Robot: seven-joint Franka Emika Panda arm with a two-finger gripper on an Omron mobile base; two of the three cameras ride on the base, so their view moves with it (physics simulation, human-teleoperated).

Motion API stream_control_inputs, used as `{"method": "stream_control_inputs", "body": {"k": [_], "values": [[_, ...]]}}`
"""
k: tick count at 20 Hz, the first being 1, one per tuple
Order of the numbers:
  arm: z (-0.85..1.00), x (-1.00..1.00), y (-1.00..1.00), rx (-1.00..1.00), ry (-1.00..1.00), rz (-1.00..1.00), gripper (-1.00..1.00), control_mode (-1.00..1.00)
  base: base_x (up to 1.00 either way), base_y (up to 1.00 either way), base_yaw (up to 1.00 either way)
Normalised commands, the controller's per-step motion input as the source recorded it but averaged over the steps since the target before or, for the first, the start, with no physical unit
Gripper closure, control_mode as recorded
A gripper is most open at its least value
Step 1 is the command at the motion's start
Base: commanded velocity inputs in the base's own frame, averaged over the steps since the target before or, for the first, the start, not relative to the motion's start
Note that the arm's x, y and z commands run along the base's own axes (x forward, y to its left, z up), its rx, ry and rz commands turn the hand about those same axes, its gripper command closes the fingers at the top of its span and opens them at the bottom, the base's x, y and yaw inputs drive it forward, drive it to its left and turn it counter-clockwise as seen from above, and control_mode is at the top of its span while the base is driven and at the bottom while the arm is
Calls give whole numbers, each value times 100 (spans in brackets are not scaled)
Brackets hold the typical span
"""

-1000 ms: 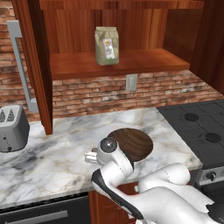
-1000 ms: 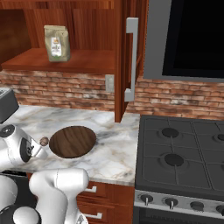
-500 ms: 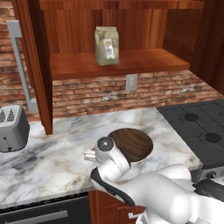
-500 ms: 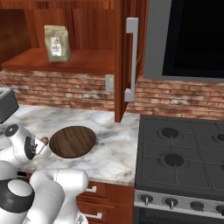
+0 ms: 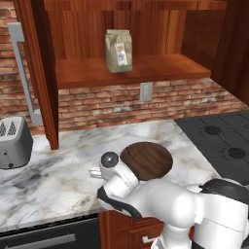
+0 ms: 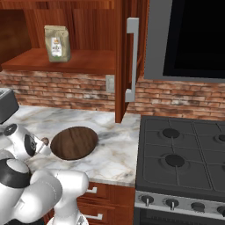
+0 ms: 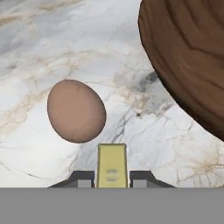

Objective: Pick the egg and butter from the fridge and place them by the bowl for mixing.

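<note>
Marble counter [image 5: 58,180], bowl [image 7: 192,57] cut off at frame edge, egg [image 7: 76,110] beside it, gripper [image 7: 112,168] clamped on butter [image 7: 111,165], fingertips visible

The desk [image 5: 58,180] is showing white marble veined in grey and tan. The bowl [image 5: 147,160] is wearing a dark brown wood grain, with streaks running across it in the hand view. The egg [image 7: 76,111] is showing a plain brownish-tan shell. A pale yellow-green stick, the butter [image 7: 111,165], is sitting between the dark fingertips of the end effector [image 7: 111,179]. The wall [image 5: 107,104] is showing red-brown brick with pale mortar. The cabinet [image 5: 146,34] is glowing a reddish wood tone. The bag [image 5: 119,50] on the shelf is looking olive-tan with a white label. The toaster [image 5: 14,142] is showing grey metal. The stove [image 6: 184,162] is looking dark grey to black.
</note>
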Motion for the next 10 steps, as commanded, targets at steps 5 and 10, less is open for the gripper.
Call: {"method": "stream_control_inputs", "body": {"k": [5, 10], "values": [[0, 0, 0, 0, 0, 0, -100, -100, 0, 0, 0], [8, -1, 0, 0, -1, 0, -100, -100, 0, 0, 0]]}}
